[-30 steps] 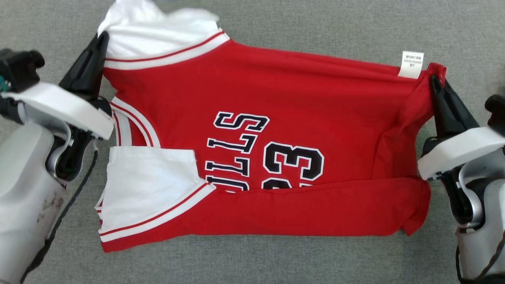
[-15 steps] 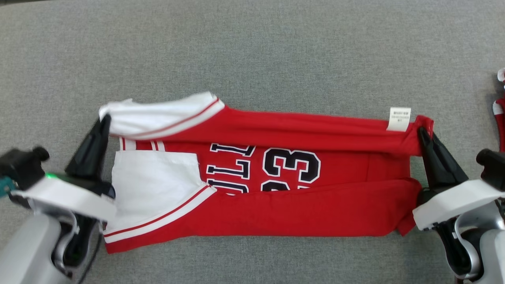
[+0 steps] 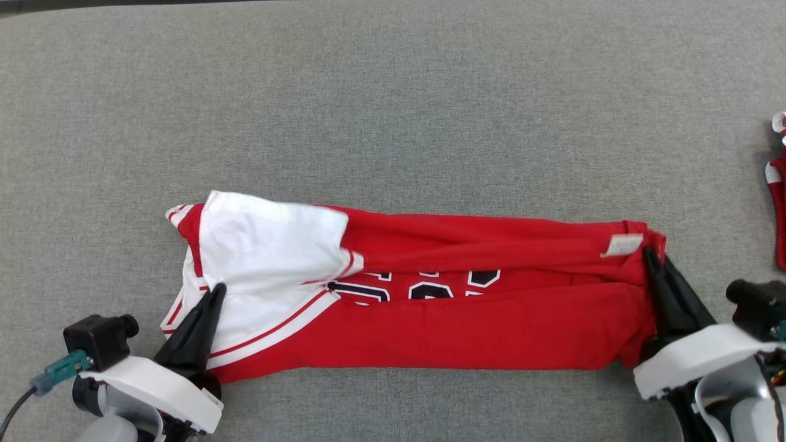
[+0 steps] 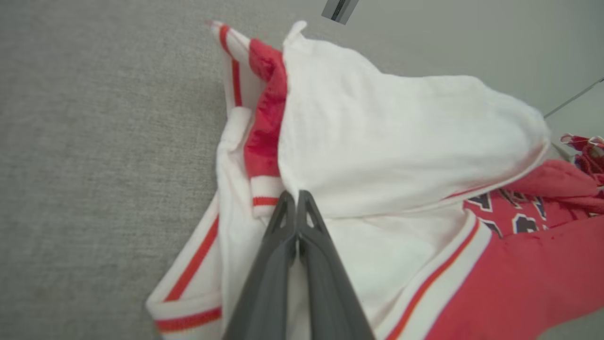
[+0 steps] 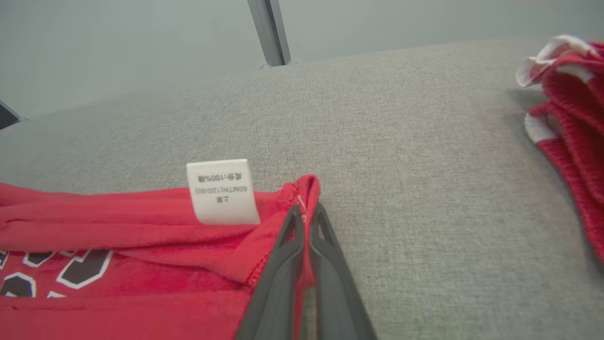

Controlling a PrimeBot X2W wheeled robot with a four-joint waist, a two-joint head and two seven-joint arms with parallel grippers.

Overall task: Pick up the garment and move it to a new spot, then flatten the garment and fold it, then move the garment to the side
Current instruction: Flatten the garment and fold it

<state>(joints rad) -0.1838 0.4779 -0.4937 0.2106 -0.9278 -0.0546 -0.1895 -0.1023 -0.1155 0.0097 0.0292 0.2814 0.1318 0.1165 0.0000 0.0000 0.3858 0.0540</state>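
The left tool (image 4: pixel 297 194), fingers pressed together, pinches the white sleeve edge of the garment (image 3: pixel 466 331); the right tool (image 5: pixel 306 210) pinches its red hem corner just beside the label (image 5: pixel 222 191). The garment lies folded lengthwise on the grey counter (image 3: pixel 393 110), another red cloth (image 3: pixel 778 209) well apart at the right

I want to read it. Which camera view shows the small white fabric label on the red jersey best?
The right wrist view: the small white fabric label is close, with printed lines visible. In the head view the label is tiny.
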